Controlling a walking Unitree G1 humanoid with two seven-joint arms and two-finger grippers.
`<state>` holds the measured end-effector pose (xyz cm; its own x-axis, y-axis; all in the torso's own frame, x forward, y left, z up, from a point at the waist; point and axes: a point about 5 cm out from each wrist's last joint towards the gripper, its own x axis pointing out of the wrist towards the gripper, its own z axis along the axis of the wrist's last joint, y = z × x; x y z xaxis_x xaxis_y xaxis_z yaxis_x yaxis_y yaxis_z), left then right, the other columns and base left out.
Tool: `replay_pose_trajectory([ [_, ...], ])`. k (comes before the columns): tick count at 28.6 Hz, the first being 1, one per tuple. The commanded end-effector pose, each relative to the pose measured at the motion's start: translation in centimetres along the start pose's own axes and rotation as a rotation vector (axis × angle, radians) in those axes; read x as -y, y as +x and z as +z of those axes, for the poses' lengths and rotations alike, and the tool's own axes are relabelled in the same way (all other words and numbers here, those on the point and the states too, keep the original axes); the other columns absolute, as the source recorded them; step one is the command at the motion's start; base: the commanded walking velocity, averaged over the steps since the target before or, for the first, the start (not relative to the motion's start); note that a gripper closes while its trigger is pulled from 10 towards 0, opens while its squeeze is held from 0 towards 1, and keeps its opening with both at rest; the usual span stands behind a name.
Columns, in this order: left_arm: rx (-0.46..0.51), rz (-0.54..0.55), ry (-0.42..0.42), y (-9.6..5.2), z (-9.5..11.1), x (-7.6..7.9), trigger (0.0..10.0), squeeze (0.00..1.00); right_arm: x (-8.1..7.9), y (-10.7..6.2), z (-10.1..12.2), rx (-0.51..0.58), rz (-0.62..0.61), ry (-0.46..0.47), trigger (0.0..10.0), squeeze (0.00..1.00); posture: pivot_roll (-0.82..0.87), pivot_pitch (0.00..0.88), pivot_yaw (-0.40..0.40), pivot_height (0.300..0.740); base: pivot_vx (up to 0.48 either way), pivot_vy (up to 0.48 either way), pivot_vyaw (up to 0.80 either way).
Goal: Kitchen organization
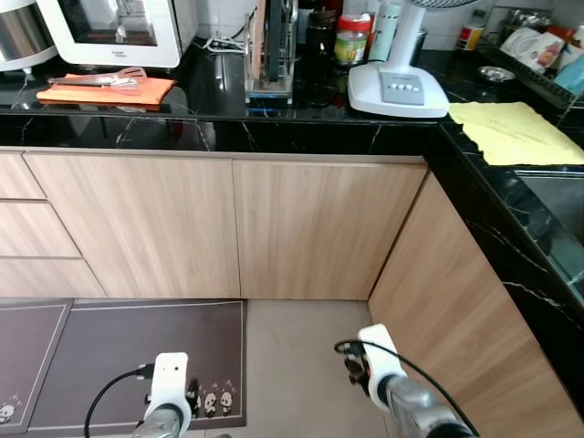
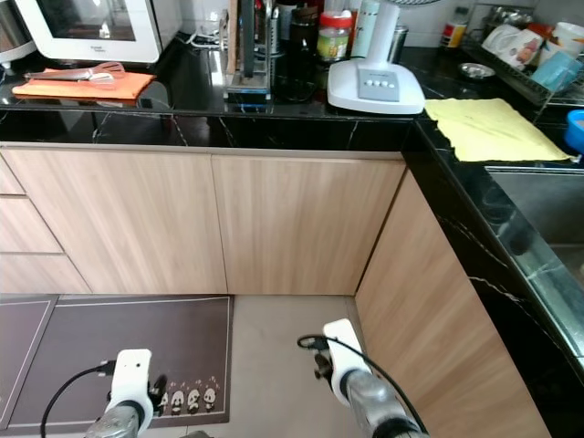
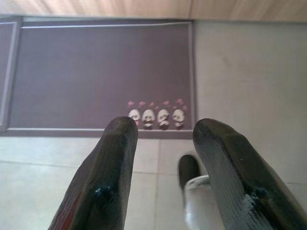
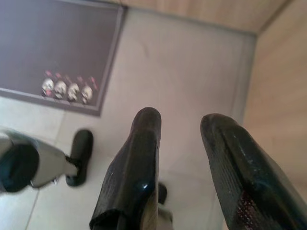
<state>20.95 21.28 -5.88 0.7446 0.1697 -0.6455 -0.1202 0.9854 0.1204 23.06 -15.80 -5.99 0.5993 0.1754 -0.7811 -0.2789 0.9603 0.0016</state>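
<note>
Both arms hang low over the floor, the left hand (image 3: 163, 158) and right hand (image 4: 184, 158) released and empty, with the yellow cloth (image 1: 513, 130) on the black surface (image 1: 301, 128) well above and beyond them.

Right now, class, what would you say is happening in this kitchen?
Nothing is being handled yet. The robot stands facing the corner of a black countertop, with both arms hanging low over the floor. The left gripper and right gripper are both open and empty, the left above a dark panda mat and the right above the tiles beside it. On the counter lie a yellow cloth, a white fan base and an orange cloth with a whisk resting on it.
</note>
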Motion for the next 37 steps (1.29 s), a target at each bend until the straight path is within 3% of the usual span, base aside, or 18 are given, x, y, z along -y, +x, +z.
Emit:
replay_pose_trajectory([
  [1, -0.034, 0.022, -0.014, -0.2, -0.9, -0.6, 10.0, 0.00, 0.6, -0.2, -0.5, -0.011, -0.019, 0.018, 10.0, 0.00, -0.04, 0.000, -0.058, 0.706, 0.000, 0.000, 0.00],
  [12, -0.093, 0.044, 0.009, -0.9, -2.9, -1.2, 10.0, 0.00, 1.6, -0.5, -1.5, -0.032, -0.052, 0.029, 10.0, 0.00, -0.04, 0.000, -0.065, 0.706, 0.000, 0.000, 0.00],
  [22, -0.095, 0.016, 0.074, -1.0, -3.1, -0.9, 10.0, 0.00, 1.8, -0.7, -1.4, -0.022, -0.008, -0.022, 10.0, 0.00, -0.04, 0.000, -0.058, 0.706, 0.000, 0.480, 0.00],
  [31, -0.112, 0.029, 0.058, -1.2, -3.6, -1.2, 10.0, 0.00, 2.3, -0.8, -1.2, -0.023, 0.001, -0.097, 10.0, 0.00, -0.03, 0.005, -0.060, 0.706, 0.000, 0.480, 0.25],
  [34, -0.117, 0.032, 0.060, -1.2, -3.8, -1.4, 10.0, 0.00, 3.0, -1.0, -1.1, -0.019, -0.019, -0.045, 10.0, 0.00, -0.03, 0.008, -0.061, 0.706, 0.000, 0.480, 0.00],
  [37, -0.121, 0.033, 0.058, -1.3, -3.8, -1.4, 10.0, 0.00, 3.2, -1.0, -1.0, -0.019, -0.024, -0.057, 10.0, 0.00, -0.03, 0.008, -0.061, 0.706, 0.000, 0.480, 0.00],
])
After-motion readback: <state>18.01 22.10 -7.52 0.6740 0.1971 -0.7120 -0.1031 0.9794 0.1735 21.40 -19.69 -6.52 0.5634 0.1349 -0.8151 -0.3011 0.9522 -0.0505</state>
